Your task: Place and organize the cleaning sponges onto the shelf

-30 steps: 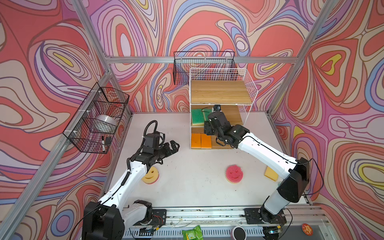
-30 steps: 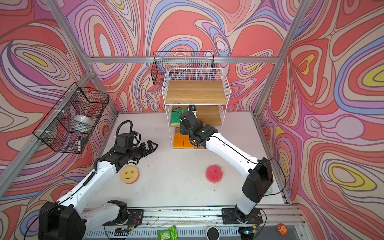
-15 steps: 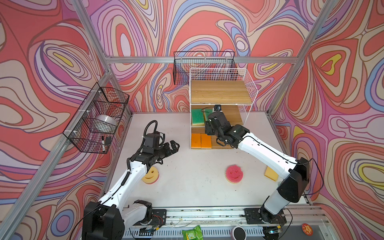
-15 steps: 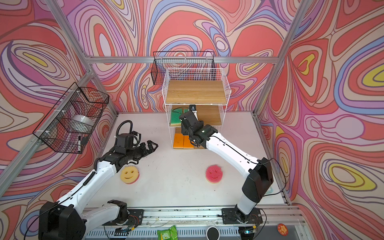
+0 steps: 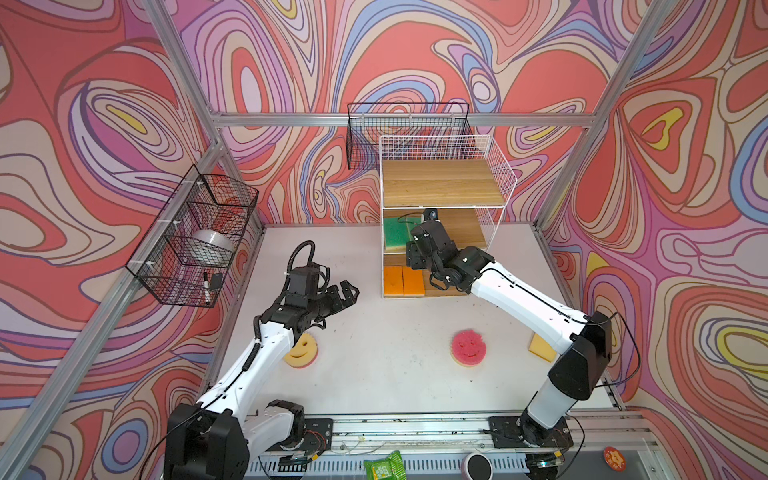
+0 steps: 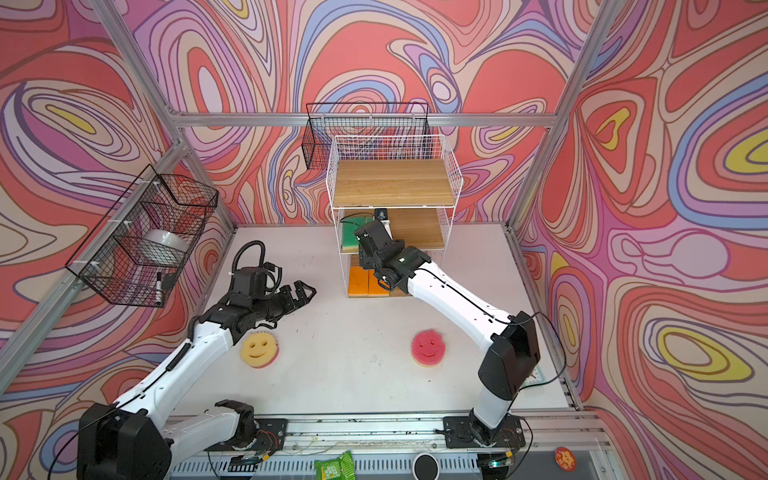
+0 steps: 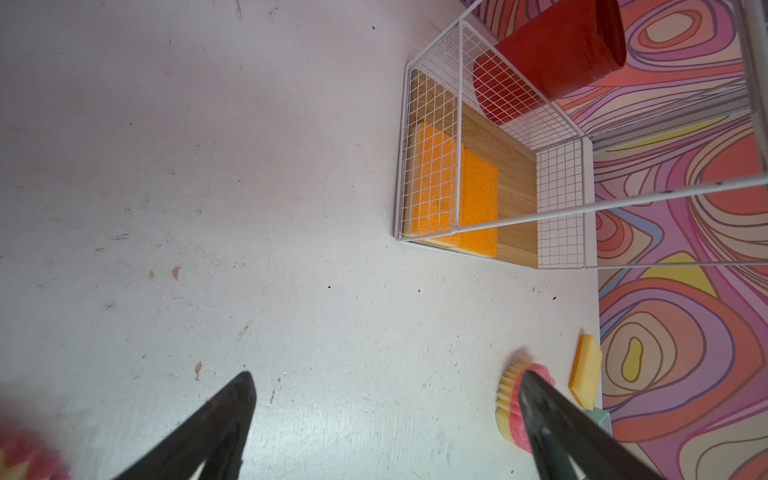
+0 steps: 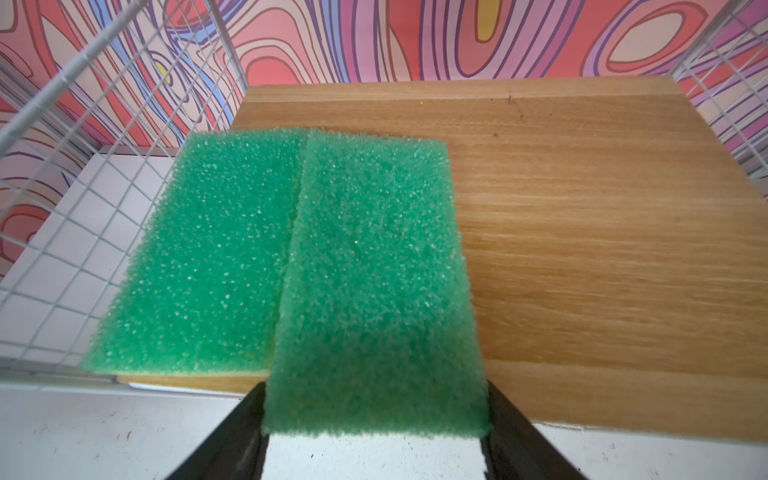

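Swirling pink, red and lilac walls close in a white bench (image 5: 395, 374), and the shelf (image 5: 440, 183) stands at its back. Both top views hide the right claw's fingertips: the shelf's top board covers part of the middle tier and the arm's own wrist blocks the rest. The right wrist view fills that gap (though it cuts the fingers off at the picture's edge). It shows the right claw (image 8: 374, 388) at the front edge of the middle board, one finger along each long side of a green sponge (image 8: 374, 270). That sponge lies flat, scouring face up, its near end jutting past the board between the fingers; I cannot tell whether they press it or stand just clear. One long edge overlaps a second green sponge (image 8: 208, 257) beside it. Two orange sponges (image 5: 403, 280) lie side by side on the bottom board. The left claw (image 6: 305, 293) hovers spread wide and empty above the bench, with the yellow smiley sponge (image 6: 258, 349) near its forearm. The pink smiley sponge (image 5: 468, 347) lies on the open bench, and a yellow sponge (image 5: 540, 347) is half hidden behind the right arm
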Robot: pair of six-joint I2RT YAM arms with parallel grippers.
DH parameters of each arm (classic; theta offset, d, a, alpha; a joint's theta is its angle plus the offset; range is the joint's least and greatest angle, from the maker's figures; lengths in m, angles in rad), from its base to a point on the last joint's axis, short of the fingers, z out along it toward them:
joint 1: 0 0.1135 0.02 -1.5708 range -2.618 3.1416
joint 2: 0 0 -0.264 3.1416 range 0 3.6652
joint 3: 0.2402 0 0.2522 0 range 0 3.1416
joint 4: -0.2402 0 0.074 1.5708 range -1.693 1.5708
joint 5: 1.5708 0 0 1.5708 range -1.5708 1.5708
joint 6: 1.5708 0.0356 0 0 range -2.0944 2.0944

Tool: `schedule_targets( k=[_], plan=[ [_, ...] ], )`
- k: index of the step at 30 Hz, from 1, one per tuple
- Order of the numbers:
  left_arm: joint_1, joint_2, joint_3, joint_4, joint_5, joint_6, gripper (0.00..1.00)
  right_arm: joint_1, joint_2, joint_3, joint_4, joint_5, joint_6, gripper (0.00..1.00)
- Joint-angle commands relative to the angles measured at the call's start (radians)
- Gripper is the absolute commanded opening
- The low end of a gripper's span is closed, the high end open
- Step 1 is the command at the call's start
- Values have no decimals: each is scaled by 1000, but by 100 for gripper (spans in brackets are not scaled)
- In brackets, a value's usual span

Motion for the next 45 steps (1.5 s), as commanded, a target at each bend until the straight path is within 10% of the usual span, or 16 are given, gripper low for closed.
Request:
schedule_targets(
  k=[1, 45],
  plan=[
    [-7, -8, -12, 12, 3, -10, 100, -9, 15, 36, 49, -3, -26, 82],
    [-7, 1, -4, 17, 8, -8, 100, -9, -134, -96, 153, -159, -102, 95]
  ],
)
